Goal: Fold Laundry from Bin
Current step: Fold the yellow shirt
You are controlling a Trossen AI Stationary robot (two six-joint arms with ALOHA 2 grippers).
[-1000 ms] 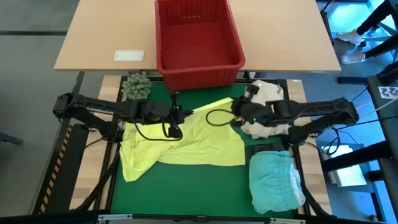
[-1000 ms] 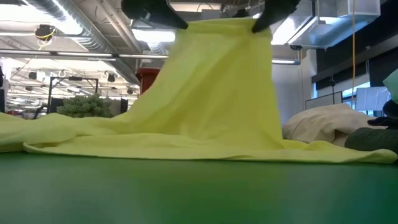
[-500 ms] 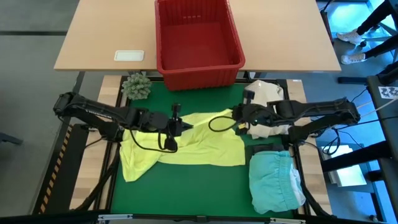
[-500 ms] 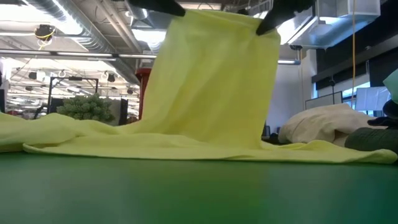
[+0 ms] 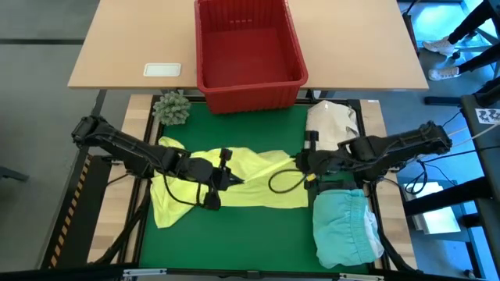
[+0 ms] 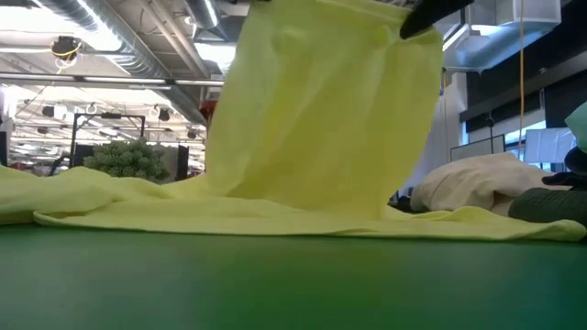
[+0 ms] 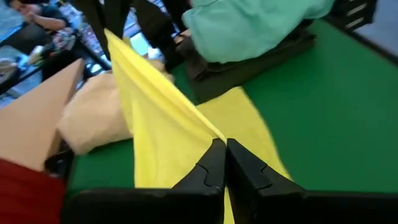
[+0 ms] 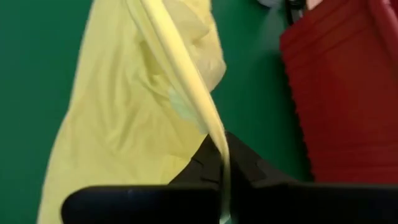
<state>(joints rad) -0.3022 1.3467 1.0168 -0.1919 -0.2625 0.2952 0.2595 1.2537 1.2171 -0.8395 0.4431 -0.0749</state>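
- Right now both arms hold the yellow shirt (image 5: 234,176) up off the green mat (image 5: 234,234), in front of the red bin (image 5: 248,47).
- Left gripper (image 5: 232,179) sits over the mat on the plant-ball side of the bin, fingers (image 7: 208,168) clenched on the shirt's raised edge.
- Right gripper (image 5: 301,162) hangs on the other side, nearer the cream-white bundle (image 5: 332,121), its fingers (image 8: 205,163) pinched tight on the same edge.
- Between the two grippers the yellow edge runs as a taut ridge; from table height it hangs like a curtain (image 6: 321,110) with its lower part pooled on the mat.
- Rest of the shirt lies spread on the mat, one rumpled end trailing toward the mat's left border, away from the bin.
- Red bin stands on the tan tabletop (image 5: 133,39) beyond the mat; nothing can be seen inside it from above.
- Turquoise garment (image 5: 344,226) lies in a heap at the mat's corner farthest from the bin, on the right arm's side, resting on a dark garment (image 7: 249,65).
- Green spiky ball (image 5: 172,108) rests at the mat's corner just beside the bin.
- White card (image 5: 162,69) lies on the tabletop, left of the bin.
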